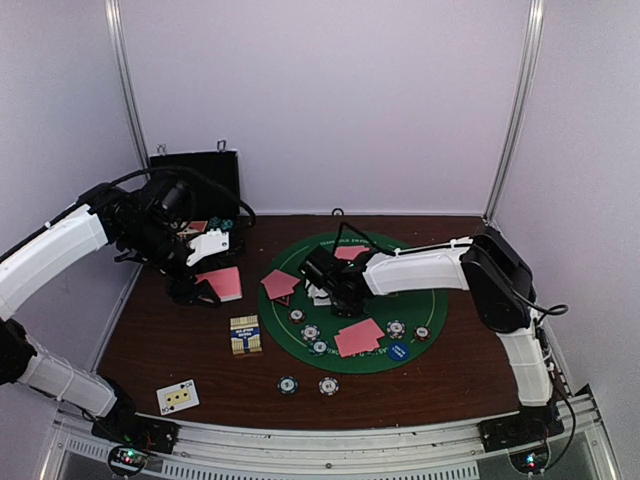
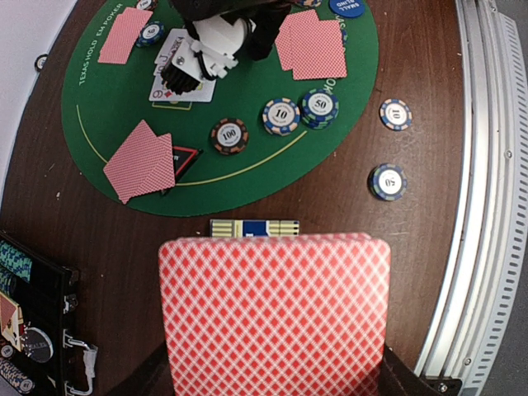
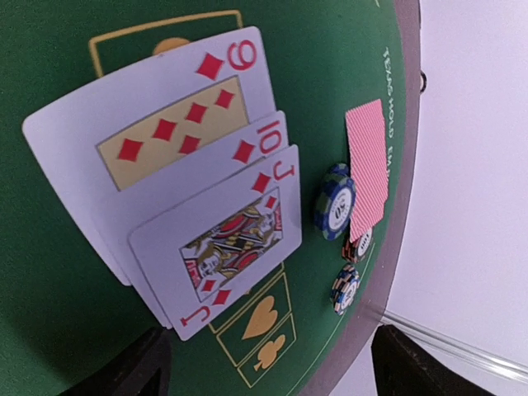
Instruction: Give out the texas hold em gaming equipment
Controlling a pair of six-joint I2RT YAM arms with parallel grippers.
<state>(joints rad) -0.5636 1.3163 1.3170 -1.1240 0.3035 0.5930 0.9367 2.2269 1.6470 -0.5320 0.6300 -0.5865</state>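
1. A stack of pink-backed playing cards (image 2: 272,313) is gripped by the left gripper (image 2: 272,381). Its dark fingers (image 2: 148,375) are closed on the two side edges of the stack, at the bottom of the left wrist view.
2. The stack is held above the brown table (image 1: 470,380), to the left of the round green mat (image 1: 440,300) and near the yellow-blue card box (image 2: 253,228).
3. The right gripper (image 3: 280,375) is seen open over the middle of the mat, its two fingers wide apart.
4. Below it, three face-up cards (image 3: 206,181) are fanned on the mat: 9, 10 and J of diamonds.
5. "TEXAS HOLD EM POKER" is printed along the rim of the mat. The numbers 100 (image 2: 228,136), 10 (image 2: 280,116) and 50 (image 2: 318,107) can be read on three striped poker chips. "SMALL" is read on the blue disc (image 2: 346,7).
6. Two more striped chips (image 2: 396,114) are lying off the mat, on the wood between its rim and the metal rail (image 2: 487,206) at the right.
7. The red-black triangular marker (image 2: 186,157) is touched by two pink-backed cards (image 2: 140,161) at the rim of the mat.
8. The black hinged case (image 2: 33,330) is placed at the lower left corner of that view.
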